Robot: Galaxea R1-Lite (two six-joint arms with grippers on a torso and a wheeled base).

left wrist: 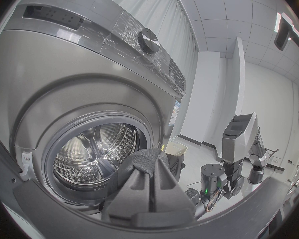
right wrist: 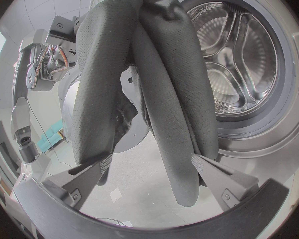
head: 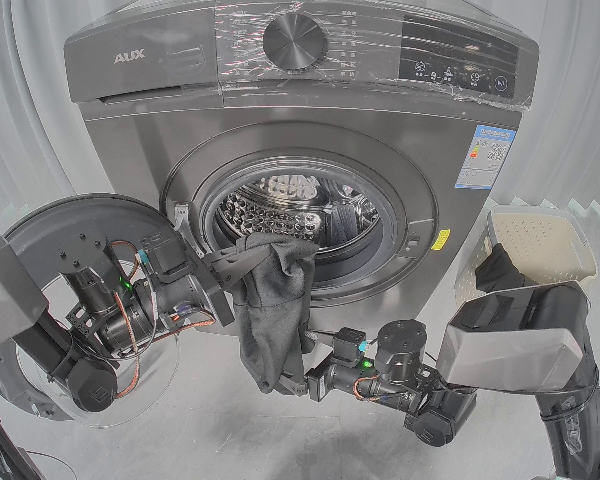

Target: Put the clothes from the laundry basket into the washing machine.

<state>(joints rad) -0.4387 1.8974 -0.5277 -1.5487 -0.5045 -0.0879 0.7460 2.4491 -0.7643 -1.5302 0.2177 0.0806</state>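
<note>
In the head view, the silver-grey front-loading washing machine [head: 300,101] fills the upper middle of the frame, its round glass door [head: 53,221] swung open at the left and its perforated steel drum [head: 293,208] bare inside. At centre left my left gripper [head: 245,258] pinches the top of a dark grey fabric garment [head: 273,301]. The garment hangs in front of the lower left rim of the opening, outside the drum. At lower centre my right gripper [head: 293,385] sits at the garment's lower end. At the right edge a white perforated plastic laundry basket [head: 547,241] stands beside the machine, with another dark piece of clothing [head: 500,271] in it. The left wrist view shows what the head view hides. My left gripper [left wrist: 152,163] has its fingers pressed together, the cloth [left wrist: 143,156] bunched over their tips and the drum [left wrist: 93,146] just beyond. In the right wrist view my right gripper [right wrist: 149,163] is spread wide, and the garment [right wrist: 156,83] drops in two long folds between the fingers. Its weave is fine and mesh-like, and its ends hang below the fingertips.
</note>
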